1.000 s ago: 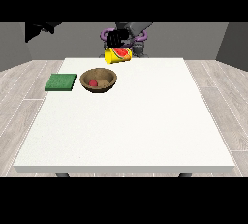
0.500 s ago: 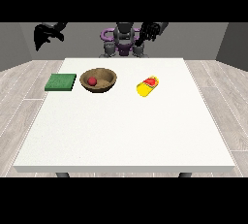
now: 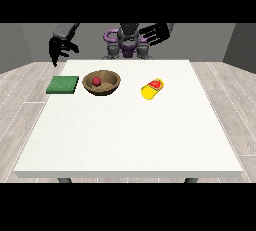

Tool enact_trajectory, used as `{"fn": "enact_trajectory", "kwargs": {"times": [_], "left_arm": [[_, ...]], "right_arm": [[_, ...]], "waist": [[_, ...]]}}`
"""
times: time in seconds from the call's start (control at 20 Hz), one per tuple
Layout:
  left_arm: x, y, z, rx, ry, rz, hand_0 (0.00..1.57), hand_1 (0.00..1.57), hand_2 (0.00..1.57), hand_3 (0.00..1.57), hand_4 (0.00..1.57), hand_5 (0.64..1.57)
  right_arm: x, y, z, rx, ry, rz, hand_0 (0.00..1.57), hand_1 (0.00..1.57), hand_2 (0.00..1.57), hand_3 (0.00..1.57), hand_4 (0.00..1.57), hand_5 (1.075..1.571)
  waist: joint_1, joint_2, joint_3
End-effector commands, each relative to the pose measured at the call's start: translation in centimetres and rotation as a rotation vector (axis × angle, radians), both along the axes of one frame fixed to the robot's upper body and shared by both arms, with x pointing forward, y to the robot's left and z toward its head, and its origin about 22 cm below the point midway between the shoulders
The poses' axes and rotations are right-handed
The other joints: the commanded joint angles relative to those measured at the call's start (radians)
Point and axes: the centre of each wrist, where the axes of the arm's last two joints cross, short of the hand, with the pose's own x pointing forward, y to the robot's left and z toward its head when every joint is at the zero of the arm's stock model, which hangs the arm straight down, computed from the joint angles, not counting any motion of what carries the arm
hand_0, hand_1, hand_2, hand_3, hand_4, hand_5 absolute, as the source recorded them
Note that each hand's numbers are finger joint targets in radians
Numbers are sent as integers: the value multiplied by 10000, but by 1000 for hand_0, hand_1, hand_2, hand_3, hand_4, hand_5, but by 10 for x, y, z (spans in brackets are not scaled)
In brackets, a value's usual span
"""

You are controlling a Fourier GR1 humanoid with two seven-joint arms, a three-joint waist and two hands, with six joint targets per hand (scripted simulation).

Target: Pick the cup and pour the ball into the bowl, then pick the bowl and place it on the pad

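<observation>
So the ball (image 3: pixel 96 81) is sitting inside the bowl (image 3: pixel 111 86), red against the brown, and the cup (image 3: pixel 153 89) is lying on its side on the table (image 3: pixel 125 140), off to the bowl's right as the camera sees it. Its outer side has a red watermelon print. Judging by that layout, the pour part looks done and what's left is moving the bowl.

The hand at the view's left (image 3: pixel 61 48) hangs above the table's far left corner, fingers drooping downward, relaxed and spread, holding nothing. The pad (image 3: pixel 63 84) lies below and a bit nearer the camera than those fingertips, with the bowl just beside the pad on its right, not touching as far as I can see. Makes sense that this hand is the one parked there, since it's closest to both the bowl and the pad.

The hand at the view's right (image 3: pixel 156 31) is raised up by the robot's chest, fingers fanned out straight, empty too. The cup is well below and in front of those fingers, so it's out of the way.
</observation>
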Motion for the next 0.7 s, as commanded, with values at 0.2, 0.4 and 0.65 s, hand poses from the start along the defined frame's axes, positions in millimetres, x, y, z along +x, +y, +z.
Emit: {"fn": "enact_trajectory", "kwargs": {"times": [0.2, 0.4, 0.65], "left_arm": [[15, 115, 44, -4292, 1343, -3479, 0, 0, 0, 0, 374, 1537], [17, 199, 55, -4689, 1696, -3367, 0, 0, 0, 0, 289, 1542], [7, 263, 66, -5124, 1817, -2862, 0, 0, 0, 0, 261, 1548]], "right_arm": [[-20, 4, -49, 687, 598, -46, 0, 0, 338, 270, 572, 1571], [-17, 31, -55, 746, 813, 506, 0, 0, 0, 0, 0, 1569], [-14, 65, -67, 713, 882, 1156, 0, 0, 0, 0, 0, 1569]], "waist": [[571, -86, 100], [49, -79, 129], [-545, -98, 144]]}}
